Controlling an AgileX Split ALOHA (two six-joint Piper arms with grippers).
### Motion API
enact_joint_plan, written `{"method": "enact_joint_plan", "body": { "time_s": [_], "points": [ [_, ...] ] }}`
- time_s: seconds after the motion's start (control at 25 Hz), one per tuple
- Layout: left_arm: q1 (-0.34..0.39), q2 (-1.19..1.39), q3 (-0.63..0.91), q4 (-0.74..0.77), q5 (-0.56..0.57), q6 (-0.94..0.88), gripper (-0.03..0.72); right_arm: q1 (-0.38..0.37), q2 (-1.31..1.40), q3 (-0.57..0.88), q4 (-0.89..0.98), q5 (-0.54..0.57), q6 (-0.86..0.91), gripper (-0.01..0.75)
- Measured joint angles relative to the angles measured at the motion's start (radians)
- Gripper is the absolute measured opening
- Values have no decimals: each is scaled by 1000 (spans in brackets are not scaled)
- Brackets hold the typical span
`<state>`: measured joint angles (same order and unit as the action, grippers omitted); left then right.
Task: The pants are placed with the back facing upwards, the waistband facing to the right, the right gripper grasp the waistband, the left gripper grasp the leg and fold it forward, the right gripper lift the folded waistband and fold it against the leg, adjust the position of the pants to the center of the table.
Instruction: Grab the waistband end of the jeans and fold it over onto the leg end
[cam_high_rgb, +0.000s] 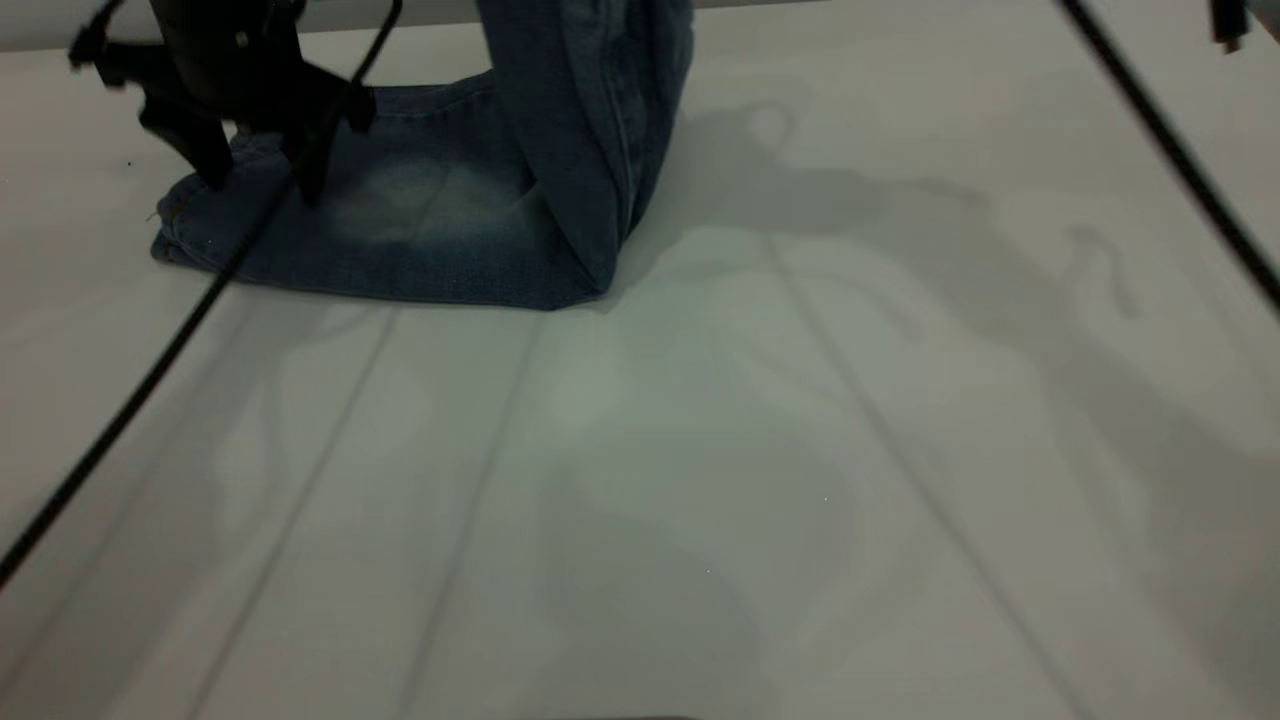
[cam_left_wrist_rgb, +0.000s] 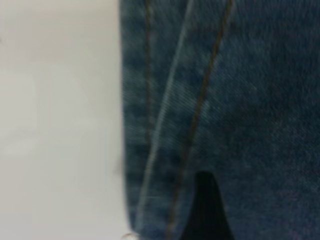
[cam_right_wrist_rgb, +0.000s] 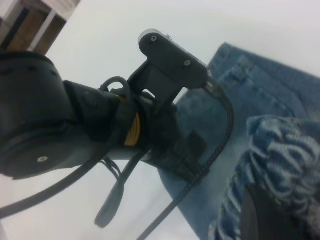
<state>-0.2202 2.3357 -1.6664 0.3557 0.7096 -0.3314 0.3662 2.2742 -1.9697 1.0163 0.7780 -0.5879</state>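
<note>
Waistband (cam_right_wrist_rgb: 280, 150) clamped in my right gripper (cam_right_wrist_rgb: 265, 212), raised above the pants (cam_high_rgb: 420, 220).
My left gripper (cam_high_rgb: 260, 190) hovered over the leg below, fingers parted; no hold there risked the fold collapsing.

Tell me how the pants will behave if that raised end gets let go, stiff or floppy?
Probably floppy: the pants bend sharply where the raised part leaves the table, so it would likely fall over. The gathered waistband looks soft and should crumple. The left claw is above the flat part and isn't holding it.
</note>
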Motion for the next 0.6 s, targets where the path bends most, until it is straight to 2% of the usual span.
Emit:
{"method": "enact_joint_plan", "body": {
  "time_s": [0.36,0.6],
  "points": [
    [0,-70,-249,153,283,50,506,56,23,0,11,-77,-3,48],
    [0,-107,-375,171,352,51,506,91,106,-5,122,-153,-44,48]
  ]
}}
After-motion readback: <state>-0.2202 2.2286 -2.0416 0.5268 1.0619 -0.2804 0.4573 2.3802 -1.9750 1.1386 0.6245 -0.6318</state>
